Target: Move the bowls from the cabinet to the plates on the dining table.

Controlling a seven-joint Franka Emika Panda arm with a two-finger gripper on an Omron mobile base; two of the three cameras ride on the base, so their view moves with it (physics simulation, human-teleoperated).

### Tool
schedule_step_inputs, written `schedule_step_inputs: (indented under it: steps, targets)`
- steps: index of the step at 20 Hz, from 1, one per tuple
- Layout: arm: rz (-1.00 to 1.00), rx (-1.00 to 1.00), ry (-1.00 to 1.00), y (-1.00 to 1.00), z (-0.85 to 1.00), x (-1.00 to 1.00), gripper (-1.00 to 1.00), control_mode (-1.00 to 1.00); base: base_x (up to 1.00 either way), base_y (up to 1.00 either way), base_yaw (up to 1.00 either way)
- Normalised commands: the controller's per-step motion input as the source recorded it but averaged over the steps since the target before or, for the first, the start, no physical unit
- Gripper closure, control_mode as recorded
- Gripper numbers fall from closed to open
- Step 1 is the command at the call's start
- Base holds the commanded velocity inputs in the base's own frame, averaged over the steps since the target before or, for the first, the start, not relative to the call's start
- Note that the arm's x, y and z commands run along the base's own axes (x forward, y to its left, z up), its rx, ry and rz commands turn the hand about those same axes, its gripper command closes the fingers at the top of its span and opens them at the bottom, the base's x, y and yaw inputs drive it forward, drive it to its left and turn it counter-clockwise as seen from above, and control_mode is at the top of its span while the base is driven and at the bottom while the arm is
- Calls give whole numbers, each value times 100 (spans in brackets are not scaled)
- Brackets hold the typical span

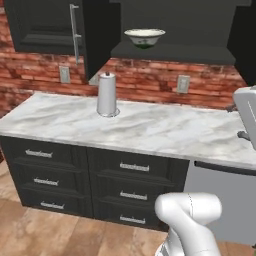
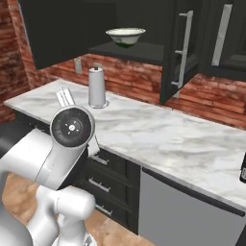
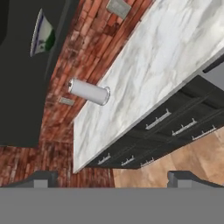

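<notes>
- cream-white bowl (image 1: 144,36) with green markings sitting upright on the open shelf of the black cabinet (image 1: 175,52), doors swung wide, well above the marble table (image 1: 150,127) backed by brick.
- same bowl visible in the right base view (image 2: 125,35), near the front edge of the shelf, and in the hand view (image 3: 41,34), rolled sideways with the camera.
- no red bowl, plates or dining island to be made out from here.
- claw (image 3: 111,177) spread wide apart, holding nothing; two dark fingertips (image 3: 43,178) at the bottom of the hand view, well apart from the bowl.
- arm folded low in front of the black drawers (image 1: 132,182), hand well short of the shelf.
- paper towel roll (image 1: 106,94) standing on the table below and to the left of the bowl; wall outlets (image 1: 183,83) on the brick behind.
- step in hand, by judgement: the approach to the cream-white bowl, nothing picked up yet.
- next move likely calls for raising and extending the arm up to shelf height, levelling the hand, and bringing the open fingers over the bowl's rim.
- worth minding: the open right door (image 2: 180,50) with its long silver handle, and the towel roll under the reach path.
</notes>
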Motion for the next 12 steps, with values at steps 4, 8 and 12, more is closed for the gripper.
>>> schedule_step_inputs:
  steps: [4,8,12]
  targets:
    - [0,0,0,0,0,0,-100,100,62,13,0]
    - [0,0,0,0,0,0,-100,100,44,26,-1]
    - [0,0,0,0,0,0,-100,100,5,28,-15]
